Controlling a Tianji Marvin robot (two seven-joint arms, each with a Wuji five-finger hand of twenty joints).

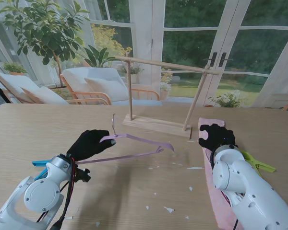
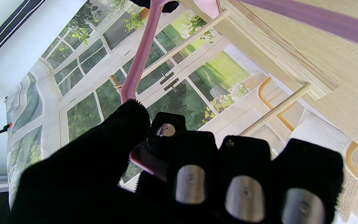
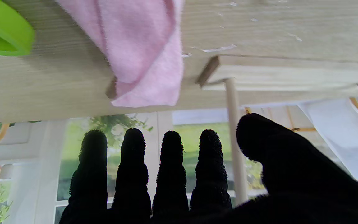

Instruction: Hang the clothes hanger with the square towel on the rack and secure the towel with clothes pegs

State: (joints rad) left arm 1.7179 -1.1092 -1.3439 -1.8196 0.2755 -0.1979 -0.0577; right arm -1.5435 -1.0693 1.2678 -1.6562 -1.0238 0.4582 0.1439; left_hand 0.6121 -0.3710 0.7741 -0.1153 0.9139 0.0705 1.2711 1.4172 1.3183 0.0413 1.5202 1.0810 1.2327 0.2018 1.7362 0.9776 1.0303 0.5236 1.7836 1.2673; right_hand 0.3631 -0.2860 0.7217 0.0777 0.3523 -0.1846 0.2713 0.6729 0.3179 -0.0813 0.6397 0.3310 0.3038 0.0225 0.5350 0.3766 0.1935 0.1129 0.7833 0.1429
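My left hand (image 1: 90,143) is shut on a pink clothes hanger (image 1: 134,140), holding it well above the table with its metal hook (image 1: 114,122) pointing up. In the left wrist view my fingers (image 2: 191,168) curl round the pink hanger (image 2: 138,62). The wooden rack (image 1: 163,64) stands behind it at the table's middle. My right hand (image 1: 216,136) hovers open, fingers (image 3: 169,168) straight, over the pink square towel (image 1: 220,201), which lies flat along the table's right side; the pink towel (image 3: 141,46) has nothing on it. A green peg (image 1: 259,164) lies right of the towel, a blue peg (image 1: 41,164) by my left wrist.
The rack's base board (image 1: 156,125) sits close behind the hanger's far end. Small white scraps (image 1: 169,209) dot the table nearer to me. The table's far edge borders glass doors and garden chairs.
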